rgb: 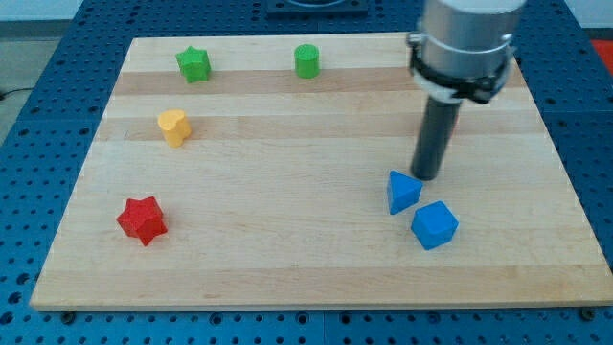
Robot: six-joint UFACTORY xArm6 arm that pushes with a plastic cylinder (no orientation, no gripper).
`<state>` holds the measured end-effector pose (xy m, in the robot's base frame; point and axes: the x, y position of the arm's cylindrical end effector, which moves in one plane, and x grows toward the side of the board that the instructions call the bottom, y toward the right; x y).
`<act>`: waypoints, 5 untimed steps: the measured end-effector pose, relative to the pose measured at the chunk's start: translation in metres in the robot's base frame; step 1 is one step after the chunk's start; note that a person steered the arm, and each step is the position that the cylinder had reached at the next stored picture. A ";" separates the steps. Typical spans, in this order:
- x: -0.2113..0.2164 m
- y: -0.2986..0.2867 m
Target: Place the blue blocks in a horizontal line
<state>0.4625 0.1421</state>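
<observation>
Two blue blocks lie at the view's lower right of the wooden board [287,259]. A blue triangular block [402,191] sits just up and left of a blue cube [435,225]; they are close, nearly touching. My tip [427,178] is at the end of the dark rod, right beside the upper right edge of the blue triangular block, apparently touching it. The cube lies below the tip, a short way apart.
A green star block [193,64] and a green cylinder [306,60] sit near the top edge. A yellow block [173,126] is at the left, a red star block [142,220] at the lower left. A red bit [454,123] shows behind the rod.
</observation>
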 end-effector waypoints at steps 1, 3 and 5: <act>0.022 0.019; 0.050 -0.029; 0.047 -0.029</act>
<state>0.5095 0.1129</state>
